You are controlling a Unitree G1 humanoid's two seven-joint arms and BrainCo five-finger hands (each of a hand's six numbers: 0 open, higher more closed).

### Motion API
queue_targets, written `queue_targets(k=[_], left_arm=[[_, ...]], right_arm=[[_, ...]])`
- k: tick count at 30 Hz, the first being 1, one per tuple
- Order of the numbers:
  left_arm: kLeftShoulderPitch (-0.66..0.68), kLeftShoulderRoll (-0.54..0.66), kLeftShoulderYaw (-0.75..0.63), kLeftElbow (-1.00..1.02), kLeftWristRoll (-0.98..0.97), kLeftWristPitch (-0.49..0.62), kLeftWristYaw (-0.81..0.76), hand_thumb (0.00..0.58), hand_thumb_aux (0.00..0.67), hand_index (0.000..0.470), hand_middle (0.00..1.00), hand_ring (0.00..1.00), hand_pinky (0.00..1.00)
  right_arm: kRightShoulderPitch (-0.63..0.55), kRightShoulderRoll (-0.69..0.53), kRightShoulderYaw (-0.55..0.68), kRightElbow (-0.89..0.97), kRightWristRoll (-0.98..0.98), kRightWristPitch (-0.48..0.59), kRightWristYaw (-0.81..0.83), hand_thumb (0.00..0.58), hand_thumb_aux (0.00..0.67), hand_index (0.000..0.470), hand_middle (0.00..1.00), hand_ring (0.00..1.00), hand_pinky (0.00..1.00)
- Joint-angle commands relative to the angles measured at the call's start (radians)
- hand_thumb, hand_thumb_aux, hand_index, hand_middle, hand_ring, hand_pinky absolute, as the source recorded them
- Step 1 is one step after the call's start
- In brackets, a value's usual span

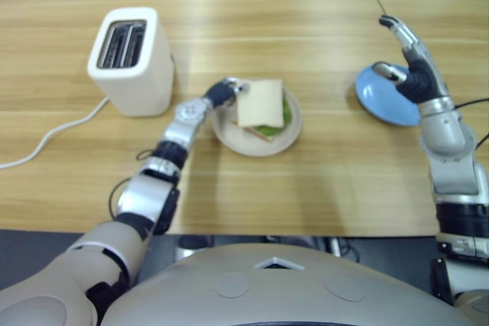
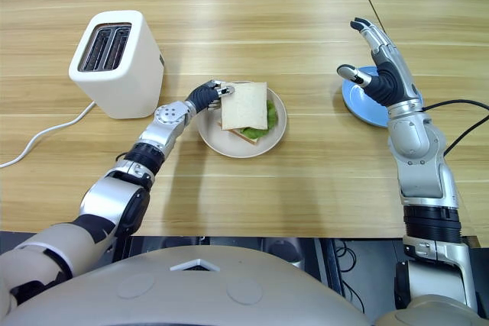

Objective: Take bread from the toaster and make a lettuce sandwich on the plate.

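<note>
Holding the far-left corner of the top bread slice (image 2: 246, 106) between curled fingers, my left hand (image 2: 205, 95) is held up above the left rim of the plate (image 2: 214, 137). The slice lies on the lettuce (image 2: 270, 116), which sits on a lower slice; the stack is on the plate near the middle of the table (image 2: 306, 20). My right hand (image 2: 382, 70) hangs above the blue dish (image 2: 359, 108) to the right, fingers spread wide, holding nothing. The toaster (image 2: 126, 74) stands to the far left, with slots that look empty.

Hazards, as judged from this state:

1. Dragging on release. If the fingers open while the hand pulls left, the top slice can slide with them and uncover the lettuce.
2. Tipping. The grip is on one corner only; any lift there tilts the slice and can spill the lettuce toward the right rim.
3. Plate shift. The hand is above the rim; a sideways push can move the plate, which nothing restrains.
4. Toaster contact. A wide retreat to the left brings the arm near the toaster.
</note>
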Motion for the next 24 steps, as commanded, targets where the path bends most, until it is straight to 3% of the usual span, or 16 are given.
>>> queue_targets(k=[1, 5, 9, 13, 20, 24], left_arm=[[-0.029, 0.012, -0.002, 0.108, 0.042, -0.030, -0.008, 0.580, 0.670, 0.460, 1.00, 1.00, 1.00], [-0.054, 0.024, -0.008, 0.180, 0.088, -0.044, 0.039, 0.580, 0.670, 0.460, 1.00, 1.00, 1.00], [-0.069, 0.026, -0.016, 0.227, 0.129, -0.045, 0.070, 0.580, 0.670, 0.460, 1.00, 1.00, 1.00], [-0.068, 0.027, -0.015, 0.257, 0.152, -0.043, 0.088, 0.580, 0.670, 0.460, 1.00, 1.00, 1.00], [-0.059, 0.026, -0.004, 0.267, 0.160, -0.049, 0.091, 0.580, 0.670, 0.460, 1.00, 1.00, 1.00], [-0.060, 0.020, -0.003, 0.258, 0.168, -0.054, 0.092, 0.580, 0.670, 0.460, 1.00, 1.00, 1.00]], right_arm=[[-0.007, 0.006, 0.033, -0.015, -0.035, 0.012, 0.017, 0.000, 0.000, 0.000, 0.00, 0.00, 0.00], [-0.007, -0.002, 0.115, -0.028, -0.127, -0.021, 0.031, 0.000, 0.000, 0.000, 0.00, 0.00, 0.00], [-0.013, -0.018, 0.304, -0.013, -0.359, -0.112, 0.027, 0.000, 0.000, 0.000, 0.00, 0.00, 0.00], [-0.087, 0.011, 0.501, 0.050, -0.622, -0.136, -0.014, 0.000, 0.000, 0.000, 0.00, 0.00, 0.00], [-0.287, 0.131, 0.775, 0.432, -0.868, -0.121, -0.138, 0.000, 0.000, 0.000, 0.00, 0.00, 0.00], [-0.332, 0.181, 0.867, 0.638, -0.887, -0.105, -0.131, 0.000, 0.000, 0.000, 0.00, 0.00, 0.00]])
